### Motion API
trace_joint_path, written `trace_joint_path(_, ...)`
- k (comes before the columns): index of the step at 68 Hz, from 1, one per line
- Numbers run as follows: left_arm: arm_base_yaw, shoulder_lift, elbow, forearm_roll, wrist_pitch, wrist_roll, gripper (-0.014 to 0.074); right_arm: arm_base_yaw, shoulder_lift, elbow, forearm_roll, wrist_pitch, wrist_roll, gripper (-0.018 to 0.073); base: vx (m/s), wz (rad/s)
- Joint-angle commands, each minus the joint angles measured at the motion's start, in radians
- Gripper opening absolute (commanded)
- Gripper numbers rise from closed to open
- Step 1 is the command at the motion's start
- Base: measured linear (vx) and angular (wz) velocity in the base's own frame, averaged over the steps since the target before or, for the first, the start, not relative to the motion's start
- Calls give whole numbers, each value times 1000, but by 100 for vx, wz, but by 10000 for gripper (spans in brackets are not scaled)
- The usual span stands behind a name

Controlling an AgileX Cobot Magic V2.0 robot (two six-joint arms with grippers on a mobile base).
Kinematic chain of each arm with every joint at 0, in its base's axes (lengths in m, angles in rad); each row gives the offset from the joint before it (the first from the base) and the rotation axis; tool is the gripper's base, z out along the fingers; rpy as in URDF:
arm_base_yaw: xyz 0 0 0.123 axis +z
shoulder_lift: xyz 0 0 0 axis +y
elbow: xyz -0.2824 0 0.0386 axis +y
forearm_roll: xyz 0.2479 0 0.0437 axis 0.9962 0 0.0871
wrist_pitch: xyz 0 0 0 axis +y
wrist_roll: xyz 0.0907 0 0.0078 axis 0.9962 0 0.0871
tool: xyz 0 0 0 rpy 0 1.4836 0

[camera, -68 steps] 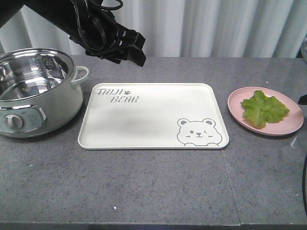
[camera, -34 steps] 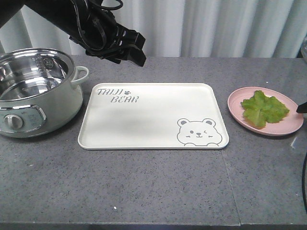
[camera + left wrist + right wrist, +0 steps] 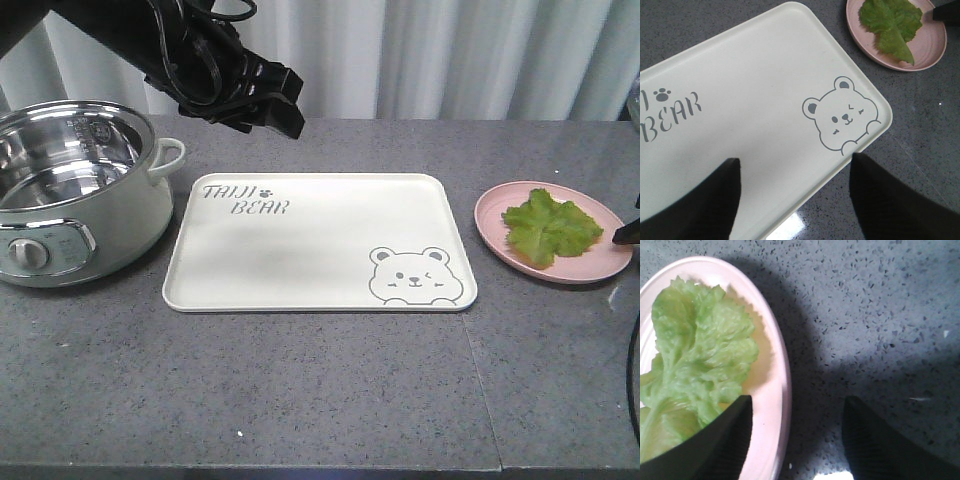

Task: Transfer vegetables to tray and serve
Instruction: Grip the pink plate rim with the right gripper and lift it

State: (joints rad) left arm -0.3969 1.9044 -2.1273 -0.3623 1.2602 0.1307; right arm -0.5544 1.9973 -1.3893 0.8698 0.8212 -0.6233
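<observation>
Nearest in the front view is a grey speckled counter [image 3: 300, 400], with a seam running down it right of the middle. Further in, a pale green electric pot [image 3: 110, 225] with a shiny steel bowl stands at the left, just beside the cream tray [image 3: 300, 250] (bear face in its near right corner, lettering in its far left one). A round pink plate [image 3: 495, 215] sits at the right, parted from the tray by a strip of counter. Behind it all hangs a pleated white curtain [image 3: 450, 60]. The lettuce leaf [image 3: 550, 228] lies flat on the plate, off the tray. The right claw [image 3: 797, 407] is low at the plate's outer edge with its fingers spread. One finger is over the plate at the leaf's margin, the other over the counter, and the rim lies between them. Whether that finger touches the leaf cannot be told. The left claw [image 3: 796, 160], also spread and gripping nothing, hangs above the tray's far left part, well apart from the leaf.
</observation>
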Motion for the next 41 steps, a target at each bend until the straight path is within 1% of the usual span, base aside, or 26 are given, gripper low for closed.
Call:
trace_joint_path(1,-6,-58,-30,-26,-40,-6,461,-1,-48,-28,28,7,-9,402,0,0)
trace_joint_path(15,-6,-57,-30,-26,-40,-6,461,1,-48,-28,31,13,-9,402,0,0)
trace_joint_path(20,-6,-57,-30,-26,-40,-6,461,21,-48,-28,25,13,-14,402,0,0)
trace_joint_path(27,-6,-57,-30,-26,-40,-6,461,72,-48,-28,4,-22,-19,402,0,0)
trace_joint_path(35,-6,-57,-30,-26,-28,-6,461,114,-48,-28,-5,-71,11,402,0,0)
trace_joint_path(41,-6,-57,-30,-26,-24,-6,461,127,-48,-28,-7,-93,36,402,0,0)
